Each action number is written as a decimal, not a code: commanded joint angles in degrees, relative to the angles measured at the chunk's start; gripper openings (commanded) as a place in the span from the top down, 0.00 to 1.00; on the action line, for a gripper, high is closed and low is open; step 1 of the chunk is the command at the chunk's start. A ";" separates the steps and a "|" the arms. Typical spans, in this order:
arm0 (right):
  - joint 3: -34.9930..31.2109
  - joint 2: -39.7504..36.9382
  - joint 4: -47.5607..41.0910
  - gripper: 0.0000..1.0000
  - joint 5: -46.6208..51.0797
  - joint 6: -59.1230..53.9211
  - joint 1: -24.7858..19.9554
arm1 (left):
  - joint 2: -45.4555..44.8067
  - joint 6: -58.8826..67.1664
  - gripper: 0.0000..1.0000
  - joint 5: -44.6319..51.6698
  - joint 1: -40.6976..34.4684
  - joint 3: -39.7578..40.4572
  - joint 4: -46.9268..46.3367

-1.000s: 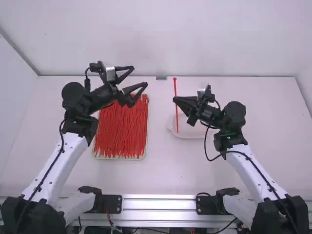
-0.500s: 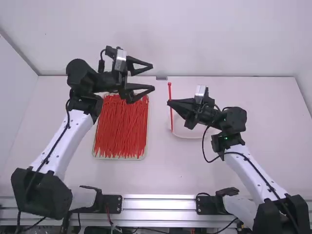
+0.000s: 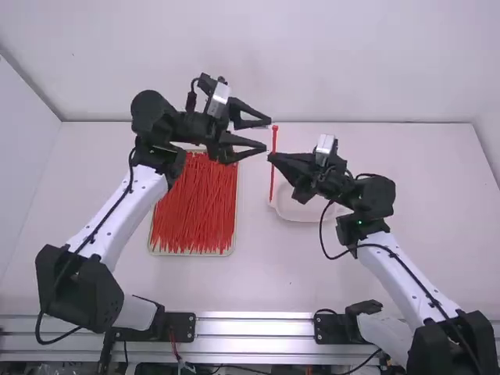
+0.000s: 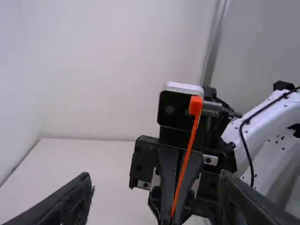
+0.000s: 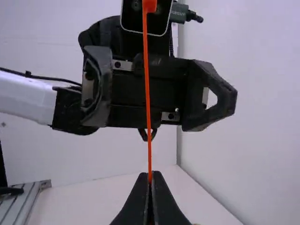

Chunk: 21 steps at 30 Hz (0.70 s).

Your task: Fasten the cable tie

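at the near edge of the white bench [image 3: 437, 172] stand the two arm bases. the left arm [image 3: 117, 219] rises over the left side, and the right arm [image 3: 391, 266] rises over the right side.

a flat tray [image 3: 232, 251] lies on the left half of the bench, packed with loose red cable ties [image 3: 195, 205] laid lengthwise, near to far. to its right, apart from it, sits a shallow clear dish [image 3: 301, 212], under the right arm's wrist.

above the gap between tray and dish, the right jaws are closed on a single red cable tie [image 3: 272, 176], pinching it about halfway along its length. the tie stands nearly upright off the bench, with its head [image 3: 274, 129] at the top and its tail pointing down just beside the dish. in the right wrist view the strap [image 5: 148, 93] runs straight up from the shut tips.

farther back, the left jaws are spread wide open and empty, level with the tie's head, their tips just beside it and facing the right jaws. in the left wrist view the tie [image 4: 185, 159] stands between the two parted tips, farther off.

behind both is the plain white back wall [image 3: 351, 55].
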 commanded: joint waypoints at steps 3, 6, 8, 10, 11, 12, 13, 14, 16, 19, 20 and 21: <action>1.97 0.35 0.68 1.00 1.62 0.22 0.24 | -0.52 -4.50 0.34 -3.56 -1.20 2.03 2.73; 1.97 0.35 0.70 1.00 1.62 0.22 0.63 | -0.52 -5.53 0.36 -4.35 -1.29 2.03 4.26; 1.97 0.35 0.68 1.00 1.64 0.15 1.11 | -0.52 -7.30 0.36 -4.17 -1.25 2.03 6.23; 1.97 0.35 0.63 1.00 1.66 -0.26 1.53 | -0.52 -8.79 0.36 -4.17 -1.40 2.03 7.65; 1.97 0.35 0.63 1.00 1.66 -0.24 1.68 | -0.52 -8.81 0.37 -4.17 -1.66 2.03 7.74; 1.97 0.35 0.66 1.00 1.64 -0.22 1.81 | -0.52 -8.85 0.37 -4.15 -1.99 2.03 7.67; 1.97 0.35 0.68 1.00 1.62 -0.20 1.81 | -0.52 -8.85 0.38 -4.15 -2.10 2.03 7.72; 1.97 0.35 0.68 1.00 1.68 -0.24 1.70 | -0.52 -8.85 0.39 -4.15 -2.36 2.03 7.67; 1.97 0.35 0.70 1.00 1.66 -0.22 1.68 | -0.52 -8.83 0.40 -4.13 -2.49 2.03 7.61; 1.99 0.35 0.68 1.00 1.64 -0.24 1.68 | -0.52 -8.85 0.48 -4.35 -3.15 2.03 7.45; 1.99 0.35 0.68 1.00 1.64 -0.20 1.68 | -0.52 -8.85 0.51 -4.33 -3.32 2.03 7.48; 1.99 0.35 0.68 1.00 1.62 -0.22 1.68 | -0.52 -8.81 0.52 -4.39 -3.50 2.03 7.48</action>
